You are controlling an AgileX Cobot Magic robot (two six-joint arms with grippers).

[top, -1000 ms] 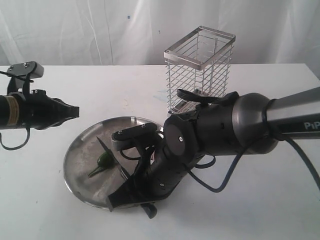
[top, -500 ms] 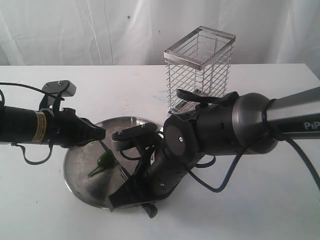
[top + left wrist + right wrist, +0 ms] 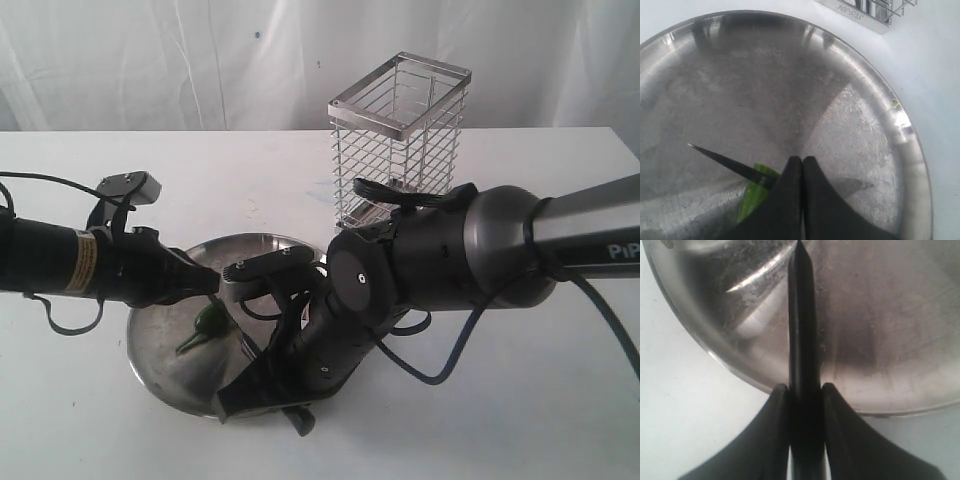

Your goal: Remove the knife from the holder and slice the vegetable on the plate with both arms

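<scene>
Already clamped by its stiff handle in your right gripper, the knife crosses the small, light, roll-prone vegetable at the plate's 9 o'clock, so pin its stem end with your pinched-together left gripper.

White table; white draped curtain behind it; small greenish fleck on table.
</scene>
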